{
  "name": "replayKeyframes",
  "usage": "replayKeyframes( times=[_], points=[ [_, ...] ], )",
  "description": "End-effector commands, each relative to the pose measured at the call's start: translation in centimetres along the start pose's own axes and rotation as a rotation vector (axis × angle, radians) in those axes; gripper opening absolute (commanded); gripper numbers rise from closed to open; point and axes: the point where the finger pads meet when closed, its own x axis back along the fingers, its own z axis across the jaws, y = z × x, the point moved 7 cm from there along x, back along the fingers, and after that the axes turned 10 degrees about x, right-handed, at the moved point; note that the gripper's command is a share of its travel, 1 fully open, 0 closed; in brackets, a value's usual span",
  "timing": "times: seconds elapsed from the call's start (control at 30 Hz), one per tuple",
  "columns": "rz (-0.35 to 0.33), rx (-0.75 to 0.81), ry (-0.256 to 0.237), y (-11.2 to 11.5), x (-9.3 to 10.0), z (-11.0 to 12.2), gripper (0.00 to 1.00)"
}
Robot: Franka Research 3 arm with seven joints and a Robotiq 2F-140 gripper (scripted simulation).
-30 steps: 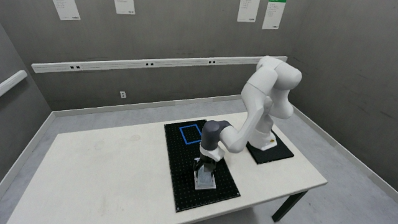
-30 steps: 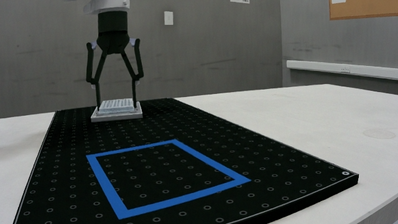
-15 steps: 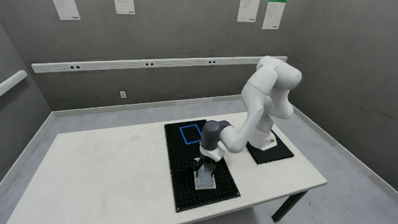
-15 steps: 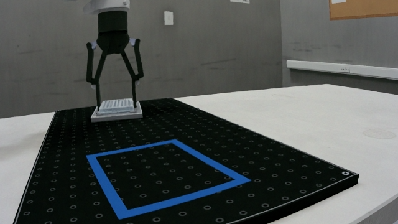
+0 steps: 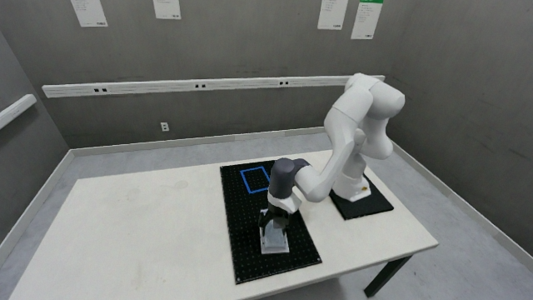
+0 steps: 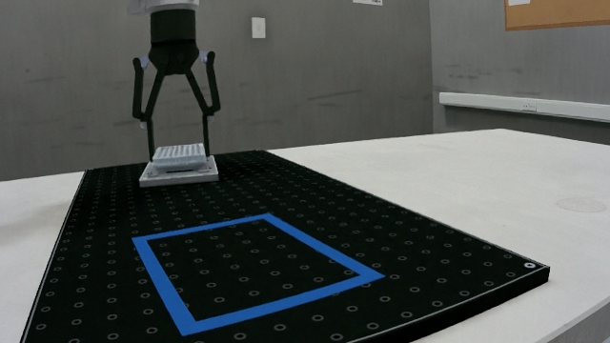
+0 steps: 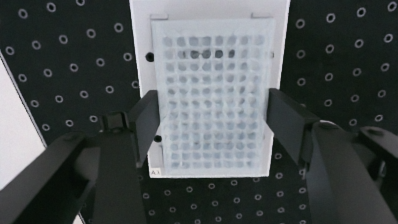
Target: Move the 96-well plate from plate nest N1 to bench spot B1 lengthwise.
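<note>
While the pale, translucent 96-well plate [image 5: 275,237] [image 6: 178,155] [image 7: 215,100] is above the light grey rectangular plate nest [image 5: 275,251] [image 6: 178,181] [image 7: 142,30], the black two-finger gripper [image 5: 275,227] [image 6: 179,156] [image 7: 212,104] has it pinched by its two long sides, the fingers standing partway open, just as far apart as the plate is wide. In the exterior view the plate looks slightly tilted and raised from the nest, with a dark slot visible on the nest beneath it. Seen from the wrist, one finger pad meets each long side, and the plate's rows of wells face up between them; several wells in a row near the upper end look darker than the rest. A small white label marked A1 [image 7: 155,172] is on the nest, by the lower left corner of the plate in that view. The nest stands on a black perforated board [image 5: 246,267] [image 6: 105,286] [image 7: 50,90], which lies on an off-white table [image 5: 146,217] [image 6: 477,176] [image 7: 17,135]. Toward the other end of the same board is the blue taped outline [image 5: 246,182] [image 6: 286,301], well apart from the plate, which is wholly outside it. The white jointed arm [image 5: 350,104] rises from a square black base plate [image 5: 387,207] on the table, beside the board, and reaches over to the nest with its gripper pointing down.
</note>
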Motion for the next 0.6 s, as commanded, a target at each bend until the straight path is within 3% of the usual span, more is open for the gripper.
replayKeyframes(
  times=[0.0, 0.57],
  points=[
    [-0.002, -0.004, -0.004, 0.0, 0.6, -0.1, 0.6],
    [-0.002, -0.004, -0.004, 0.0, 3.1, -0.1, 0.6]
  ],
)
